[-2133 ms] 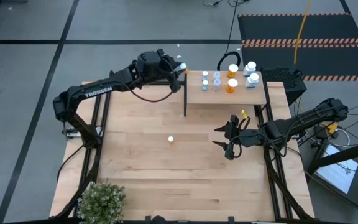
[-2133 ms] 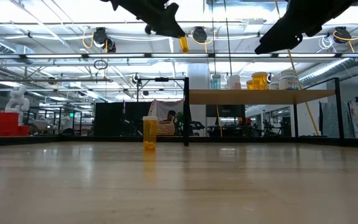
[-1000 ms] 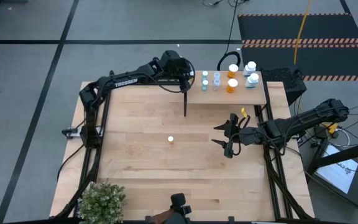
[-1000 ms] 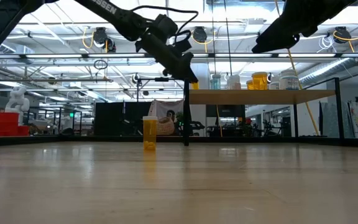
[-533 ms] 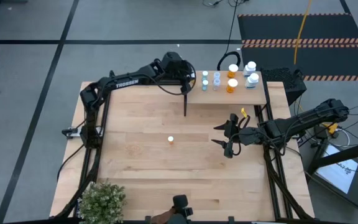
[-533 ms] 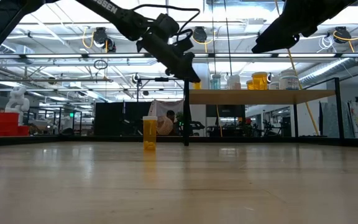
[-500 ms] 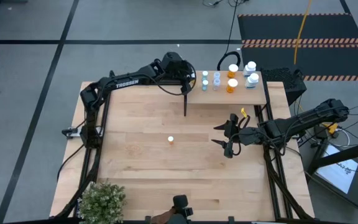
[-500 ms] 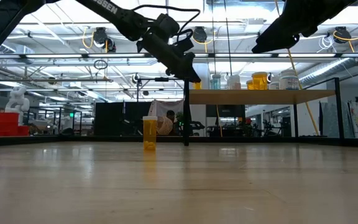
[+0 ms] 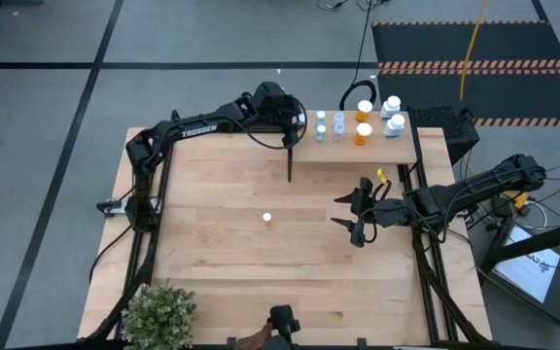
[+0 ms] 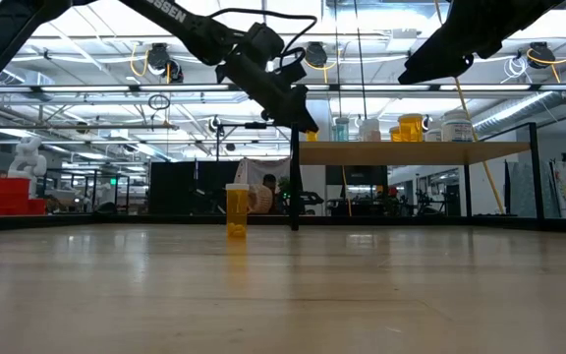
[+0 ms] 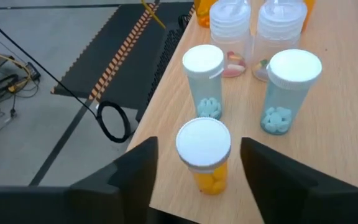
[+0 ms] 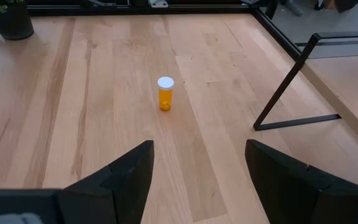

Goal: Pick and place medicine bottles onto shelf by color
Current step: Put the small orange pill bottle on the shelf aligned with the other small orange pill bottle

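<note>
Left tool reaches over the shelf — fingers straddling an orange bottle

The pale, light-wood surface shows straight plank grain. On it stands one orange-bodied, white-capped medicine bottle. The raised light-wood shelf at the far right corner has thin black uprights. Near its edge is another orange bottle with a white cap, between dark fingers; beside it are two pale-blue bottles with white caps. Both arms are black. A green leafy plant sits at the near left corner. Beyond lies a black mat with orange-striped edging.
</note>
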Tool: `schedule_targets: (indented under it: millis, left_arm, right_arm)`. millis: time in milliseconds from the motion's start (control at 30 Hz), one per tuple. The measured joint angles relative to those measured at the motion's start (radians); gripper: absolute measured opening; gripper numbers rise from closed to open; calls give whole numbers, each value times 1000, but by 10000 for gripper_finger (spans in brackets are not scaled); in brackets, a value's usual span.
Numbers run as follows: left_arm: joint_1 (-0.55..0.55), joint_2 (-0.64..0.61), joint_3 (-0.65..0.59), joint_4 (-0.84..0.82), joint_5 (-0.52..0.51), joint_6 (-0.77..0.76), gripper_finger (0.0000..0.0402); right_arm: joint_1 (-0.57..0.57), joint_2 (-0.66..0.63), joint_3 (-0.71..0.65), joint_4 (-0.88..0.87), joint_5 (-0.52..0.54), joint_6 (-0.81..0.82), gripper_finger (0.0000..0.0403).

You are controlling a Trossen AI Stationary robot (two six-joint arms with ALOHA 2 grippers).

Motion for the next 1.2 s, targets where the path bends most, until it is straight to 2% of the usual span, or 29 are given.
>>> schedule_targets:
  millis: [167,400,633,900,1100,1200]
  left_arm:
    - [-3,-16,0,1,-31,-3,263]
    - [-25,-86,0,-8,-51,2,258]
    - [-95,-193,0,-149,-59,-3,259]
    - [-291,-299,-23,-439,-86,-15,245]
    - [-481,-377,-203,-441,-259,-109,241]
    - [-566,-414,-317,-368,-312,-183,241]
  right_arm:
    - [0,0,0,0,0,0,249]
    - [0,0,0,0,0,0,249]
    - [3,0,0,0,-1,3,249]
    - [5,0,0,-1,-1,4,249]
    - [5,0,0,-3,-25,31,249]
    - [5,0,0,-3,-54,52,249]
